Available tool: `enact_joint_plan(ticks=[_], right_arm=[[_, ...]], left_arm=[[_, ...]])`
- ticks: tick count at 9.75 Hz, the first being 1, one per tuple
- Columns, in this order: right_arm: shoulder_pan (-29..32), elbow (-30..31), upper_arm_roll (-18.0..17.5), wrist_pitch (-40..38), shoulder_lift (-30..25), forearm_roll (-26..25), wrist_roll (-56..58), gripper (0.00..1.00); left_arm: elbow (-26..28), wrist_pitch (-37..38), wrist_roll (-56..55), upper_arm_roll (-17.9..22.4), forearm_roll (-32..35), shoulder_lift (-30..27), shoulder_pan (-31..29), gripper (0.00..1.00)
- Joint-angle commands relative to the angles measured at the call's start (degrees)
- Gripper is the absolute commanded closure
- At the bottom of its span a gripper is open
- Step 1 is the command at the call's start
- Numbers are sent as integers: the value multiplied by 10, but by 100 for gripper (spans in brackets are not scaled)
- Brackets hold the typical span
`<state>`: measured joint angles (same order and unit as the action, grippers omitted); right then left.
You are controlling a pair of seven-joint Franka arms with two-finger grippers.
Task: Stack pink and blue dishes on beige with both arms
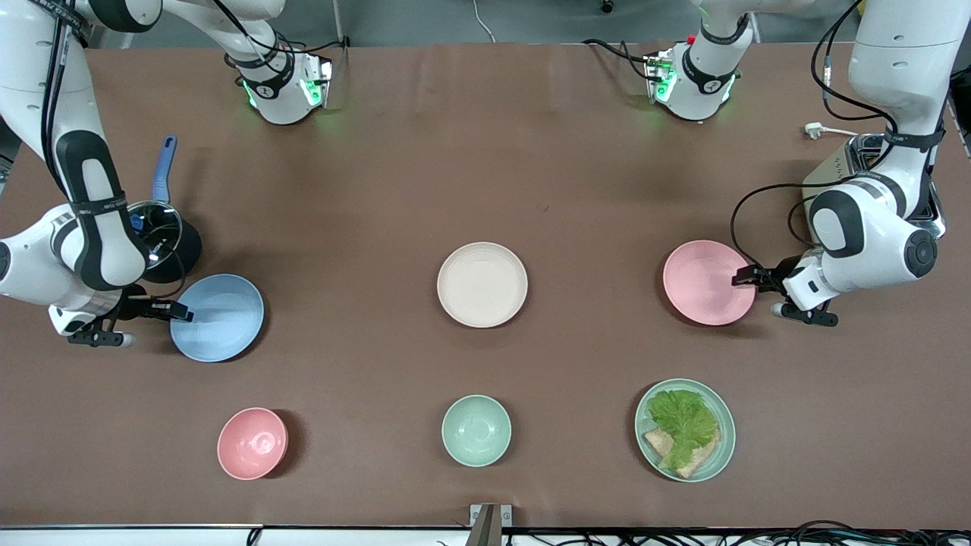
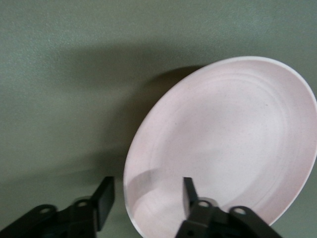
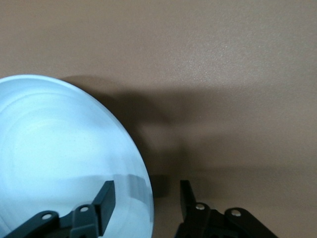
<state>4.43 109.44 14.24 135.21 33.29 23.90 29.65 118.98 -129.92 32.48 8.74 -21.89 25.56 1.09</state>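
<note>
The light blue plate point(image 1: 220, 318) lies toward the right arm's end of the table. My right gripper point(image 1: 179, 309) is open at its rim; in the right wrist view one finger point(image 3: 105, 199) is over the blue plate point(image 3: 59, 158) and the other is outside the rim, my right gripper point(image 3: 147, 191) straddling the edge. The pale pink plate point(image 1: 705, 282) lies toward the left arm's end. My left gripper point(image 1: 747, 277) is open and straddles its rim the same way: my left gripper point(image 2: 147, 191), pink plate point(image 2: 228, 144). The beige plate point(image 1: 482, 284) sits between them, bare.
Nearer the front camera stand a pink bowl point(image 1: 252, 444), a pale green bowl point(image 1: 476, 430) and a green plate point(image 1: 724, 425) with lettuce and bread. A lidded pan with a blue handle point(image 1: 163, 171) is by the right arm. A silver appliance point(image 1: 838, 171) is by the left arm.
</note>
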Motion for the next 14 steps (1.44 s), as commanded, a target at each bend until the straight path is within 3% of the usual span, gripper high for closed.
enact_joint_plan(ticks=[1,4,5,7,9,11,13,14], right_arm=[[1,15,0,-3,-12,19,14,99],[0,-2,2,-3,-12,17,38,99],[0,-17,5,-31,-16,12,52,99],[-1,-78,29,-159,-25,11,47,99],[-6,-120,35,-251,-68,5,-43,99],[-29,-181,28,-348,-103,-52,-184,99],[-42,-172,-22,-381,-149,-57,-274,99],[-43,-144,-58,-377,-175,-59,-326,99]], left_arm=[[8,-22,14,1,-18,20,0,77],[17,-33,12,1,-21,8,-5,100],[16,-31,7,1,-20,-11,-7,100],[16,10,-20,-22,-19,-71,-3,100],[15,30,-125,-105,-18,-107,-6,100],[-1,22,-282,-213,-10,-96,-4,100],[-69,6,-430,-301,28,-26,3,100],[-102,-4,-531,-342,93,17,8,100]])
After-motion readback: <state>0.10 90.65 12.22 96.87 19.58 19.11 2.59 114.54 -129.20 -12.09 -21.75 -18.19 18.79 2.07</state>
